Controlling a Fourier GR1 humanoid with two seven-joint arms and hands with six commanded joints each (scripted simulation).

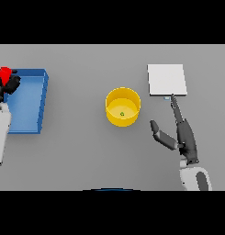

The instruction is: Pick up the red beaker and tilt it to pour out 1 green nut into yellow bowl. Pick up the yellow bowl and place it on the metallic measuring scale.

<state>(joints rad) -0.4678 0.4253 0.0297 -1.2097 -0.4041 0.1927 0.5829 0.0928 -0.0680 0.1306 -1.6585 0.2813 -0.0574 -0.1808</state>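
I judge the pour done: a green nut [122, 114] lies in the bowl [123, 106]. My left hand [7, 85] grips the beaker [5, 73] over the blue tray [26, 101]. Right hand [178, 133], fingers spread, sits between bowl and scale [166, 79]; next it must grasp the bowl.

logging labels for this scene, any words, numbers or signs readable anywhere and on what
None can be read.
The metallic measuring scale has a small pale patch at its near edge, too small to read.
The yellow bowl, red beaker and blue tray show no markings.
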